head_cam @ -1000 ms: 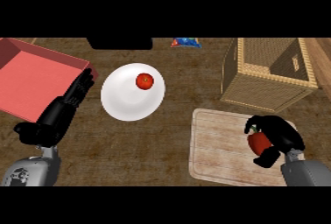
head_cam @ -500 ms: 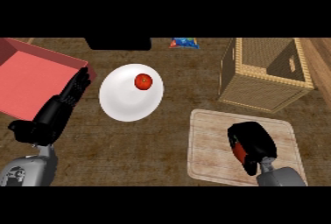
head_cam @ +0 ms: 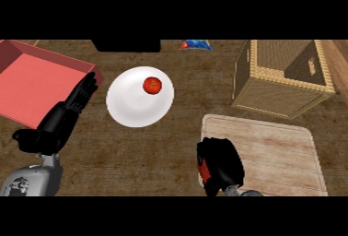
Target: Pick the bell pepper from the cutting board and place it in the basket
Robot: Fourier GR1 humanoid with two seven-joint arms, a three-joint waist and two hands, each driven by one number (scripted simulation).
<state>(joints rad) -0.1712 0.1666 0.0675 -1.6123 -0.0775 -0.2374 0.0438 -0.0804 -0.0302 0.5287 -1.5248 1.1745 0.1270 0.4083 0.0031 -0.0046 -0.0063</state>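
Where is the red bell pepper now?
Head view, lower centre: the red bell pepper is held in the black right hand at the left edge of the wooden cutting board.

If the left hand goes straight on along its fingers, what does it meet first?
Probably the near corner of the red box: the left hand points at it, fingertips beside it, though height is unclear.

The bench (head_cam: 170, 152) is showing brown wood grain. The plate (head_cam: 132, 113) is looking white, its fruit (head_cam: 152, 85) red, the box (head_cam: 34, 87) pink-red, the basket (head_cam: 272, 94) tan and woven, the board (head_cam: 285, 152) pale, the pepper (head_cam: 202, 170) red.
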